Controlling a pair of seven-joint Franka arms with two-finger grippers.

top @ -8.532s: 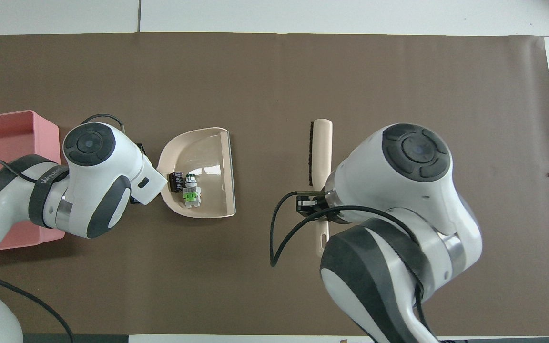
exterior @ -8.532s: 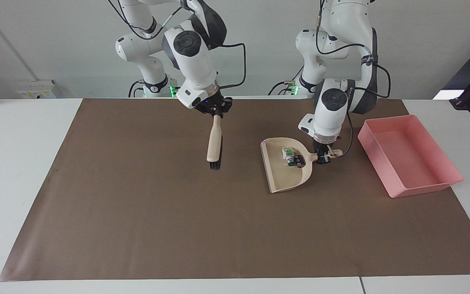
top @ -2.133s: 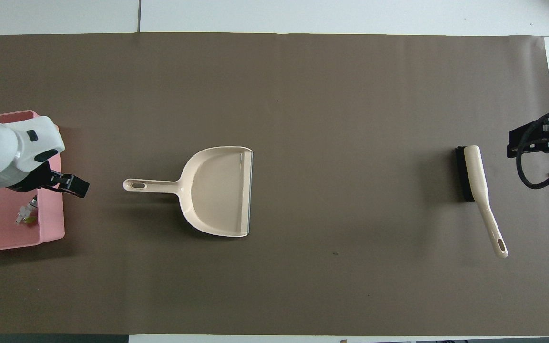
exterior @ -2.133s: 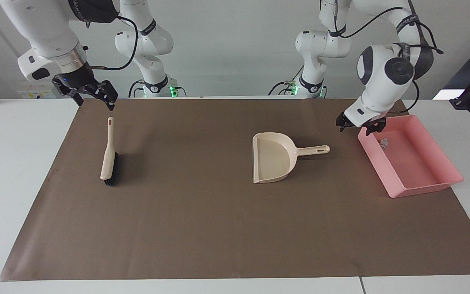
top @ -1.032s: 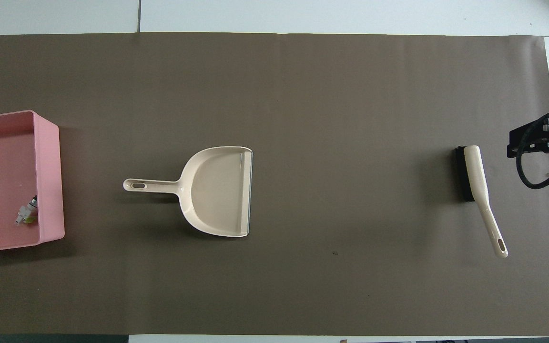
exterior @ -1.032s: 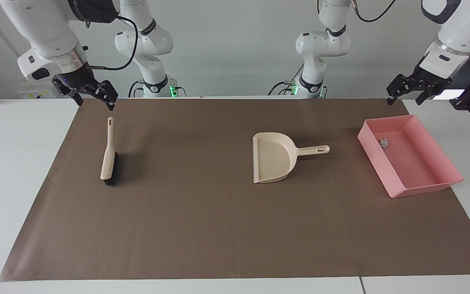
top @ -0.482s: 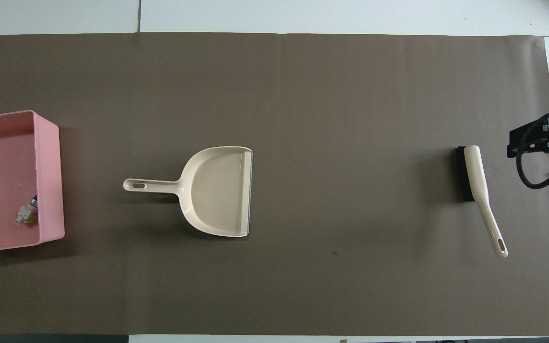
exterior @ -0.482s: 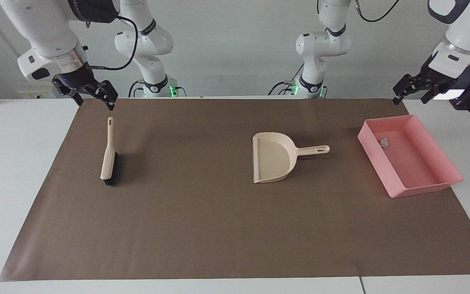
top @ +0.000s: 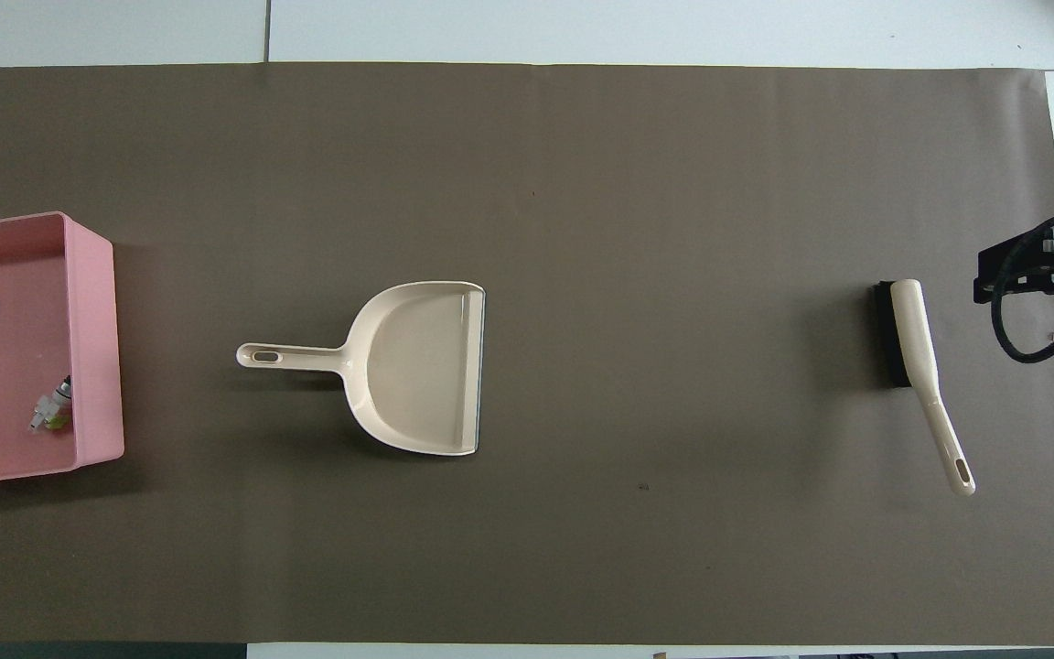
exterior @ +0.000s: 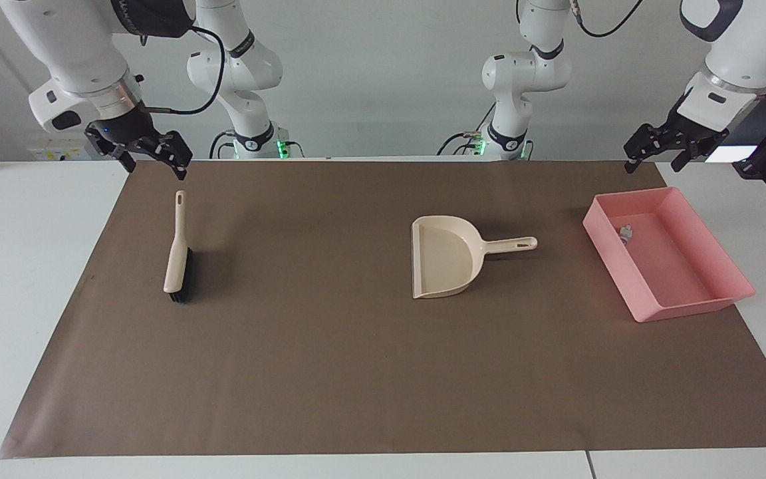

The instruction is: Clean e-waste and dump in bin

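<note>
The right gripper [exterior: 152, 156] hangs empty with its fingers spread, over the mat edge just above the brush [exterior: 176, 253] handle. The brush lies well apart from the dustpan [exterior: 446, 265], toward the right arm's end of the desk. The e-waste [exterior: 625, 232] lies in the bin [exterior: 693, 306], beside the dustpan toward the left arm's end. The left gripper [exterior: 655, 152] hangs empty and spread over the desk near the bin.

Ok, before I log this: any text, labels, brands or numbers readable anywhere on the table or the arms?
White lettering on the black band on the right arm: too blurred to read.
White-and-green e-waste scraps in the shallow pink plastic bin: any marking too small to read.
Cream plastic dustpan, cream-handled black-bristled brush, brown mat: no text visible.
</note>
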